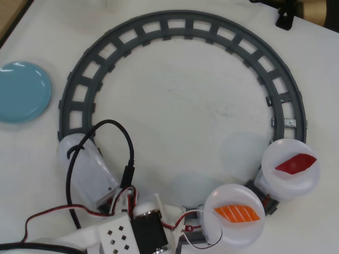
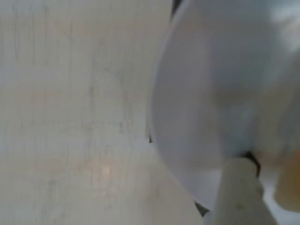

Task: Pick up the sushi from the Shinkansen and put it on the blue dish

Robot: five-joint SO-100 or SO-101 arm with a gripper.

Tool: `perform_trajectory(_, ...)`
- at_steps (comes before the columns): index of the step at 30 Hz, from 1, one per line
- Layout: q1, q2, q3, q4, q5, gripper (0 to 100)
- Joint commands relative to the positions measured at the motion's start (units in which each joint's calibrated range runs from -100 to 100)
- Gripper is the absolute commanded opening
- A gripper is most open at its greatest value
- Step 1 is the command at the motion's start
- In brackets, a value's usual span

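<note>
Your arm (image 1: 132, 233) sits beside the train in the overhead view; finger state and sushi position cannot be told. Behind the train, one plate (image 1: 234, 216) holds salmon (image 1: 238, 213), the next (image 1: 290, 169) a red piece (image 1: 295, 164). Blue dish (image 1: 22, 91) beside the track (image 1: 175, 32) is empty.

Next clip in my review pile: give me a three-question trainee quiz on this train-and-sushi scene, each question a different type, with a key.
1. True or false: in the overhead view the blue dish has nothing on it.
2. Multiple choice: the plate nearest the right edge of the overhead view carries
A. an orange white-striped slab
B. a dark red diamond-shaped piece
C. a shrimp
3. Short answer: where in the overhead view does the arm come in?

Key
1. True.
2. B, the dark red piece; the orange striped slab sits on the plate to its left.
3. From the bottom edge, over the track near the white train.
</note>
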Motion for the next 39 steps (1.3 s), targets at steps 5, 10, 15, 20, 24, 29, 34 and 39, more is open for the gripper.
perform_trajectory(5, -5.8, -1.2, -3.9, -0.3, -4.9, 3)
perform_trajectory(10, -14.9, -1.2, -11.4, 0.2, -11.9, 3)
perform_trajectory(15, -25.8, -1.3, -21.8, 0.4, -18.2, 3)
perform_trajectory(20, -38.2, -1.2, -29.4, 2.6, -21.4, 3)
perform_trajectory(24, -49.3, 0.0, -29.1, 2.5, -22.4, 3)
perform_trajectory(29, -59.5, 3.1, -25.0, 1.8, -23.6, 3)
perform_trajectory(34, -65.4, 7.2, -21.7, -3.5, -24.7, 3)
perform_trajectory(39, -70.4, 11.3, -19.6, -9.2, -25.0, 3)
